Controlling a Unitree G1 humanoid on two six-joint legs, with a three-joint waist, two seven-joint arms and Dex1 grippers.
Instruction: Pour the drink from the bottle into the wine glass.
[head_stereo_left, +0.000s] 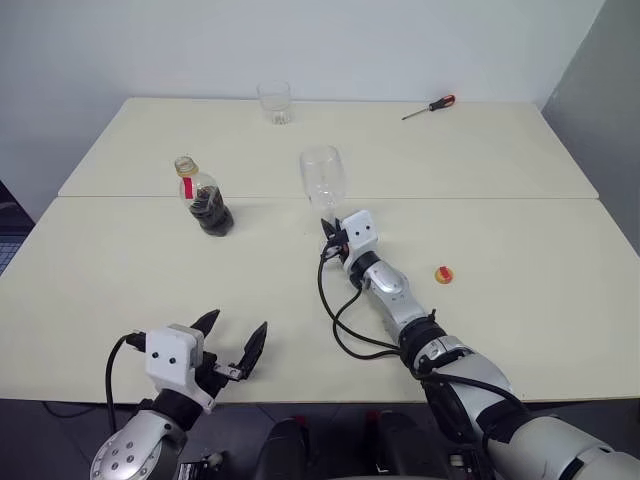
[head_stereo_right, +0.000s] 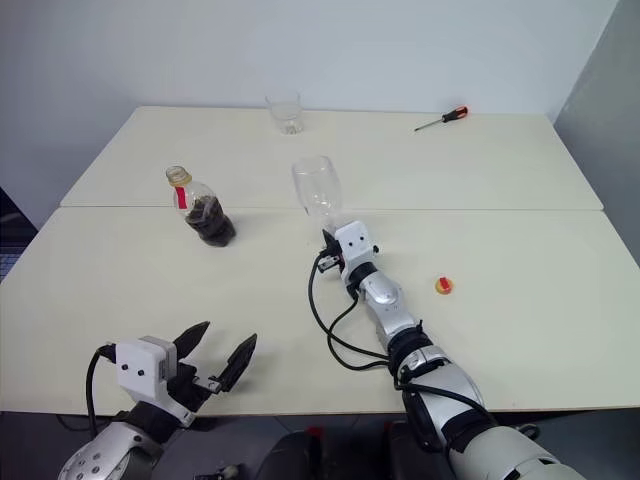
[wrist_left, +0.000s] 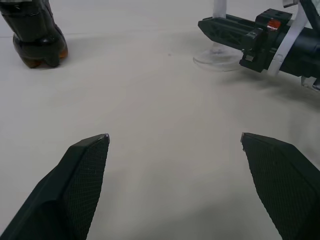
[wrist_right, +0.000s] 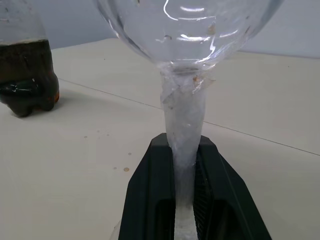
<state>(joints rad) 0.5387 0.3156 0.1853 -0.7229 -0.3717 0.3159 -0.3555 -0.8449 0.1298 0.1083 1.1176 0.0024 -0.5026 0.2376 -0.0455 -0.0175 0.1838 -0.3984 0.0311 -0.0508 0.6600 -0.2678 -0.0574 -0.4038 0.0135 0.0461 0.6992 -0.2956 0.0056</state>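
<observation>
Cream tabletops (head_stereo_left: 520, 250), two pushed together, run back to a pale wall. Your right gripper (wrist_right: 185, 165) is clamped on the glass (head_stereo_left: 323, 180) stem, glass upright. The bottle (head_stereo_left: 203, 197), uncapped and part full of drink (head_stereo_left: 210, 212), stands to its left, well apart. Your left gripper (head_stereo_left: 232, 340) hangs spread wide and empty by the near edge, bare surface ahead of it. A cap (head_stereo_left: 444, 274) lies right of the right gripper; a tumbler (head_stereo_left: 274, 102) and screwdriver (head_stereo_left: 429, 107) sit far back.

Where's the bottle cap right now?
In the head views the red-yellow cap lies loose on the table, to the right of the right gripper that grips the wine glass by its stem, well away from the uncapped bottle.
</observation>
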